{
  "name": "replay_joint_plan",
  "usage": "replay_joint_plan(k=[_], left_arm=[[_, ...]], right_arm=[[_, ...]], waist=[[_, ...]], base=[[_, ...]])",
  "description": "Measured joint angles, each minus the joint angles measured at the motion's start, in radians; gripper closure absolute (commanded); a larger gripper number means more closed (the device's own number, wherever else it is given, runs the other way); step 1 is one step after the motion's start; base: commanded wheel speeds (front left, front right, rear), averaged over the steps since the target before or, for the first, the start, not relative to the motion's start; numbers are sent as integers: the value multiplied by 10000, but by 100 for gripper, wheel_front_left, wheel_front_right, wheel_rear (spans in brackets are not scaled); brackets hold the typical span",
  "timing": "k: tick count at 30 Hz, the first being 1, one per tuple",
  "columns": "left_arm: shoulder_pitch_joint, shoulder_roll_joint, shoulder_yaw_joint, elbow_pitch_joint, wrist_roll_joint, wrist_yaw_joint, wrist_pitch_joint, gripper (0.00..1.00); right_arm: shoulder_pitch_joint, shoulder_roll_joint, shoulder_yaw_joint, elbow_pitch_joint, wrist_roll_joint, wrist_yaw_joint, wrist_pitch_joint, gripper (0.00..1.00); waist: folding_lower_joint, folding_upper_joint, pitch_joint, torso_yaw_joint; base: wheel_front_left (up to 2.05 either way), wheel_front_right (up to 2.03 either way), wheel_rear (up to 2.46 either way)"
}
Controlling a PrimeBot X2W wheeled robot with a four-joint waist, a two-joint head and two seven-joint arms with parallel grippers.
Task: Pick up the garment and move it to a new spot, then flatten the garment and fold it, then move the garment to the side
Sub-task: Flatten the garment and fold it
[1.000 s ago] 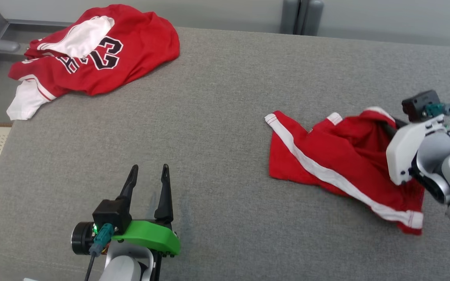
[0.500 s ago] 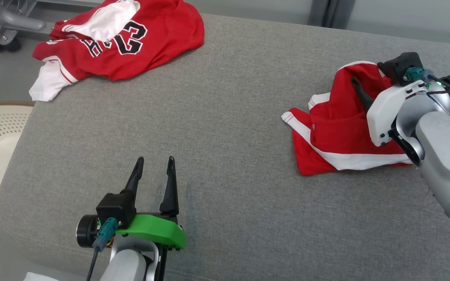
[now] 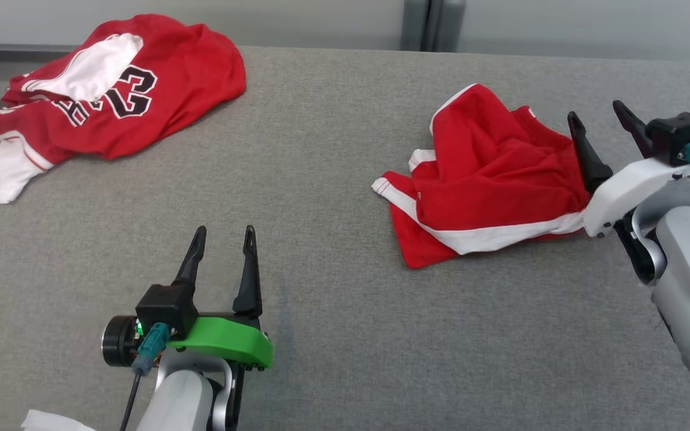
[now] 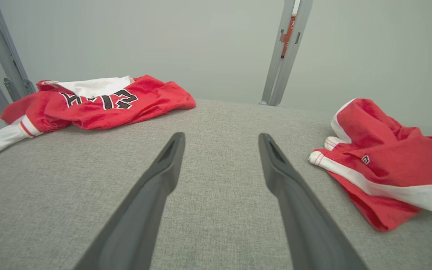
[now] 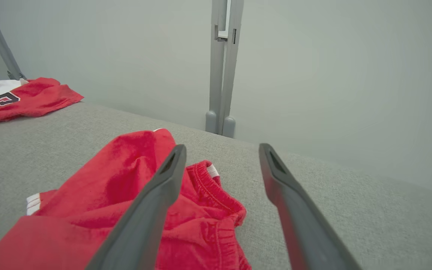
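1. The red shorts (image 3: 489, 173) lie crumpled just left of the right gripper (image 3: 601, 129), with their waistband beside its left finger.
2. The right gripper's jaws stand wide apart, with nothing between them.
3. The left gripper (image 3: 225, 230) is likewise spread and empty; the shorts lie ahead and well to its right.
4. A red jersey (image 3: 111, 90) lies far ahead and left of it on the grey padded surface (image 3: 333, 149).
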Motion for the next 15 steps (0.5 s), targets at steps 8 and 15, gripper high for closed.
replay_joint_plan(k=[8, 15], left_arm=[[-25, 0, 276, 236, 6, -27, -2, 0], [489, -2, 255, 408, -194, -21, 0, 0]], right_arm=[[2961, 878, -2736, -3007, -782, -2, -38, 0], [5526, 2180, -3871, -5112, -1523, -2, -40, 0]], waist=[[0, 0, -359, -920], [0, 0, -950, -1258]], base=[[0, 0, 0], [0, 0, 0]])
